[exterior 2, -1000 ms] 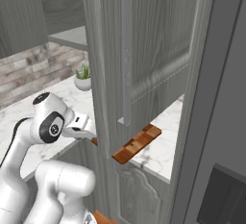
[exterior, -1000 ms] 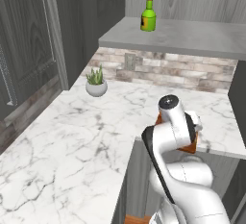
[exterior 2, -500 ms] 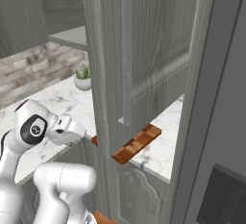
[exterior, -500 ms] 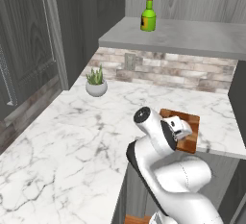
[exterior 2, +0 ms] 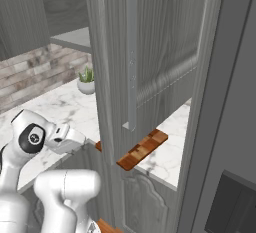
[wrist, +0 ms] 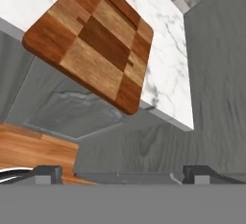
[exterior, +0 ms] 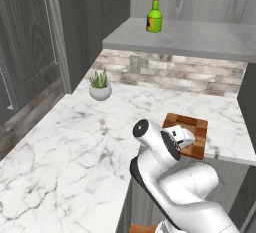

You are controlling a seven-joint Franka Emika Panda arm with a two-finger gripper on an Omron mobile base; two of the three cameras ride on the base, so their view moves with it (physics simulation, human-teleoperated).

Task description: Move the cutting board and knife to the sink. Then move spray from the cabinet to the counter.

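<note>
The checkered brown cutting board (wrist: 98, 45) lies on the white marble counter (exterior: 75, 137), with one corner jutting past the counter's edge. It also shows as the cutting board (exterior: 192, 132) behind my wrist and the cutting board (exterior 2: 142, 148) under the open door. My gripper (wrist: 122, 174) hangs open just off and above that edge, nothing between its fingertips (wrist: 48, 172). The green spray (exterior: 154, 17) stands upright on the cabinet's pale grey shelf (exterior: 200, 39). Knife and sink are out of view.
A small potted plant (exterior: 100, 84) sits at the back of the counter near the brick wall. An open grey wood-grain door (exterior 2: 150, 67) with a long handle (exterior 2: 131, 52) hangs over the board. An orange-brown wooden surface (wrist: 33, 151) lies low beside the gripper.
My arm has folded down and leftward, and the hand has turned toward the board's front edge, uncovering more of the board in the left base view. The jaws stayed wide.
</note>
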